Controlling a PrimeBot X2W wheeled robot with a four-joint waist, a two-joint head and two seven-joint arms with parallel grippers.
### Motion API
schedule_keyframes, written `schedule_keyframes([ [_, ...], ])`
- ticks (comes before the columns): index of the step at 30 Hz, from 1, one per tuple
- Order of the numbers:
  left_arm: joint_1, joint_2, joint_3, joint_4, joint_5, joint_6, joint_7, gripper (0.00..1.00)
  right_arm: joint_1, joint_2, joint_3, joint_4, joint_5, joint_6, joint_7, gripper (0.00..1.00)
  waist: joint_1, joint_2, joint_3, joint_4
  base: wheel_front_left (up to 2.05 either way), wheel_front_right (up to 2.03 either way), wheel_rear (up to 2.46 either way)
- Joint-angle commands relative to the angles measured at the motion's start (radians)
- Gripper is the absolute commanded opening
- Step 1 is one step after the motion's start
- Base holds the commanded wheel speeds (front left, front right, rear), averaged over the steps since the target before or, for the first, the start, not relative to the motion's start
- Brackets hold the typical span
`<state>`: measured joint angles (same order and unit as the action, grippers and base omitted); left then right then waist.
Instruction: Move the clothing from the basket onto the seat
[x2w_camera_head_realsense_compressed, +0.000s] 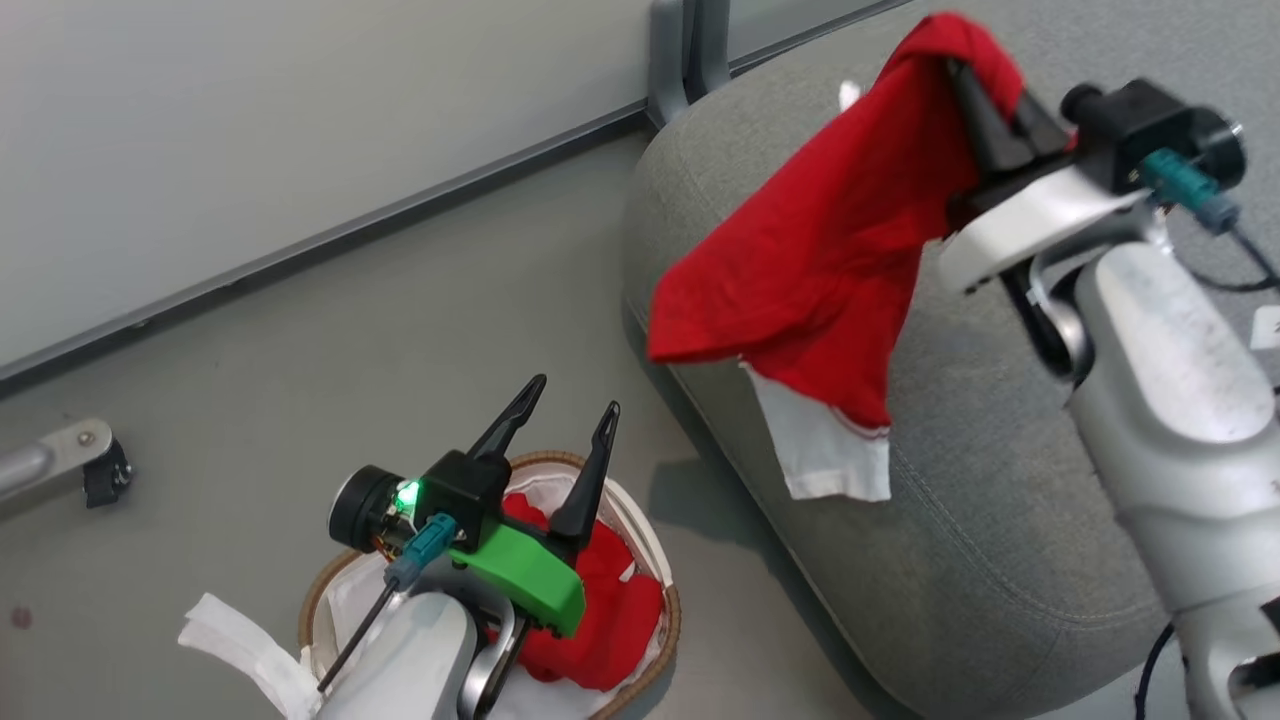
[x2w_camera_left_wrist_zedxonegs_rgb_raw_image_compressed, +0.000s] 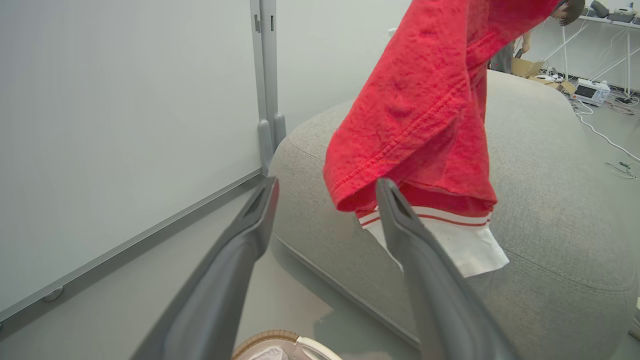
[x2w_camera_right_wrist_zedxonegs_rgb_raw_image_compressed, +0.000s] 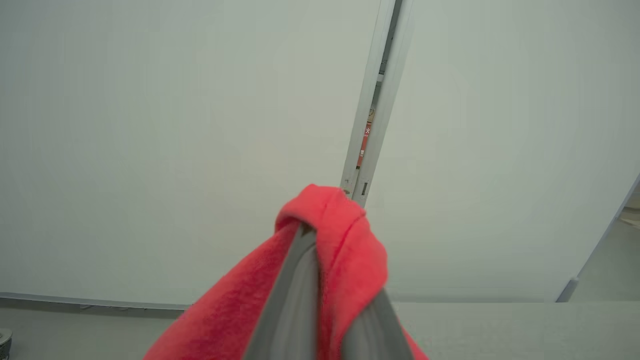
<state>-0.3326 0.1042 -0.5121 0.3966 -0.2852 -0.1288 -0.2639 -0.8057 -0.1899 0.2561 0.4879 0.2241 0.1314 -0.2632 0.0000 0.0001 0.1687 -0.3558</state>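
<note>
You've got soft red cloth on the hanging garment (x2w_camera_head_realsense_compressed: 820, 250), a pebbly knit with a stitched hem, plus a smooth white fabric trim. The seat (x2w_camera_head_realsense_compressed: 960, 520) is coarse grey woven upholstery, matt, with stitched seams. The basket (x2w_camera_head_realsense_compressed: 672, 600) has a brown woven wicker rim and a white cloth liner (x2w_camera_head_realsense_compressed: 545, 492); the second red garment (x2w_camera_head_realsense_compressed: 610, 610) is the same soft fabric. The left gripper (x2w_camera_head_realsense_compressed: 576, 394) fingers look like matt dark plastic, its green bracket (x2w_camera_head_realsense_compressed: 520, 585) smooth, slightly glossy plastic.
</note>
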Motion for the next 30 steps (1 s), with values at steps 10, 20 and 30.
schedule_keyframes([
  [10,-0.109,0.031,-0.026,-0.038,0.021,-0.003,-0.001,1.0,-0.293,-0.163,-0.166,0.018,-0.043,-0.001,-0.002,0.0,0.0,-0.0001,0.238,0.155,0.0,0.0,0.0],
  [20,-0.172,0.051,-0.017,-0.055,0.037,-0.003,-0.001,1.0,-0.327,-0.206,-0.345,0.087,-0.11,-0.001,-0.002,0.0,0.0,-0.0001,0.394,0.189,0.0,0.0,0.0],
  [30,-0.191,0.073,-0.005,-0.06,0.046,-0.003,-0.001,1.0,-0.147,-0.127,-0.424,0.167,-0.147,-0.001,-0.002,0.0,0.0,-0.0001,0.46,0.177,0.0,0.0,0.0],
])
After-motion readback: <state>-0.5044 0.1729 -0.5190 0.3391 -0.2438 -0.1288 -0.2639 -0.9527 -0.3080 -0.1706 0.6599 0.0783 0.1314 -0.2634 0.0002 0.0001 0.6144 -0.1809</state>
